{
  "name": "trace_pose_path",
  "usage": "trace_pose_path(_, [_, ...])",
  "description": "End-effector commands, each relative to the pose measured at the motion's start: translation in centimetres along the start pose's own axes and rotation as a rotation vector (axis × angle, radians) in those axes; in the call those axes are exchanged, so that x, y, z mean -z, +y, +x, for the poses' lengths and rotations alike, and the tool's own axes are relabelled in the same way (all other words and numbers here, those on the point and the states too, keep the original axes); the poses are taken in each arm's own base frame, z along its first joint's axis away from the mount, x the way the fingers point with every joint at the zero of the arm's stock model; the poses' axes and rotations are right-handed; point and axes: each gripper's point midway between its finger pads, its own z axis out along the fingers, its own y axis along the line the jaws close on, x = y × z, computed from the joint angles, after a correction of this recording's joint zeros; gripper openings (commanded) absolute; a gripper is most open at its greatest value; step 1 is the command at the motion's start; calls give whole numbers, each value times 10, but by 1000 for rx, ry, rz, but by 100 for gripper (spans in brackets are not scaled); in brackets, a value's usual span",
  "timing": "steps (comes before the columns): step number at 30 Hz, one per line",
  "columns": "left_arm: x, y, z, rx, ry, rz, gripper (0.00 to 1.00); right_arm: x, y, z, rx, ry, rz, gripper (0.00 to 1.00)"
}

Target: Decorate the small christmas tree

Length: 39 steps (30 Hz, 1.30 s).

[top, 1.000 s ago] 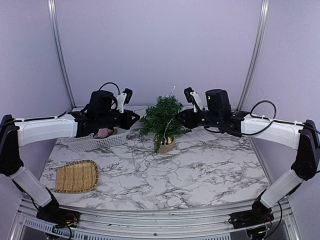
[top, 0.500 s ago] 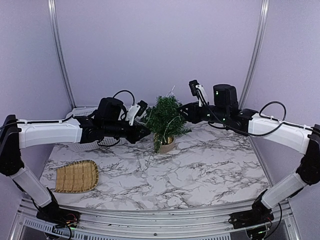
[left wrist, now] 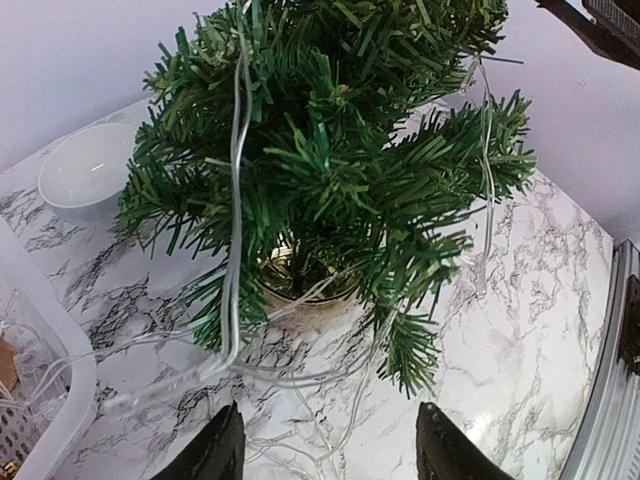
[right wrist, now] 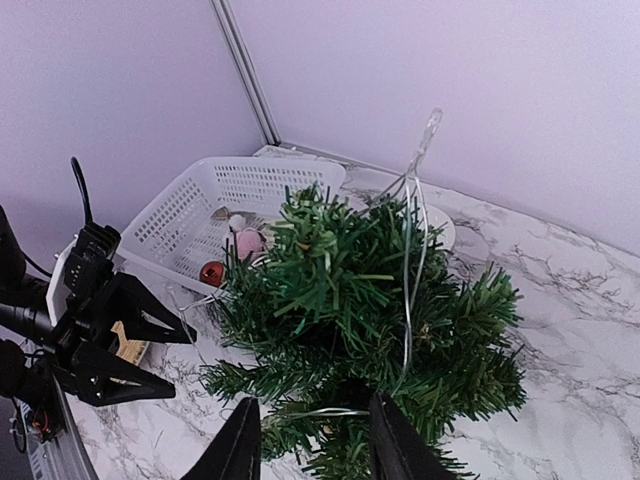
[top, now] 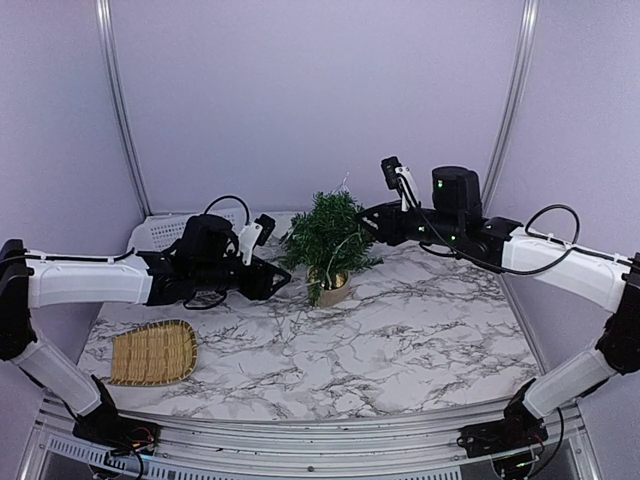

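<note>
small christmas tree point(top: 325, 235), bushy dark green, upright in tan pot point(top: 335, 292)

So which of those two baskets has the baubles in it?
The white perforated plastic basket at the back left: a red ball and a pink one lie inside. The flat woven bamboo tray near the front holds nothing visible.
</note>
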Motion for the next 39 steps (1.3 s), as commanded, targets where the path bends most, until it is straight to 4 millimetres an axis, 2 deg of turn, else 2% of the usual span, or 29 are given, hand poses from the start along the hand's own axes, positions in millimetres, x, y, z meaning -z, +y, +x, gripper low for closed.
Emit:
trace_pose_path(1, [23,14,-6,36,-92,-43,62,16,10,-18,25,-50,-31,36])
trace_pose_path(6, [41,27,17,62,-131,-63,68,21,14,-19,41,-54,-52,39])
trace_pose_path(8, [43,31,33,40,-119,-69,68,22,18,-18,48,-52,-68,40])
trace_pose_path(13, [33,25,76,-120,-23,-4,60,26,25,-17,64,-52,-106,41])
trace_pose_path(17, [27,31,91,-291,-8,-21,56,29,30,-18,73,-53,-127,42])
trace_pose_path(21, [12,35,101,-397,42,-20,55,31,32,-20,82,-58,-139,43])
trace_pose_path(24, [-5,37,110,-438,86,2,55,31,32,-14,77,-31,-140,43])
trace_pose_path(33, [-49,43,123,-522,157,29,61,33,33,-18,82,-28,-144,44])
trace_pose_path(39, [-64,52,130,-554,182,26,55,34,33,-20,80,-30,-140,44])
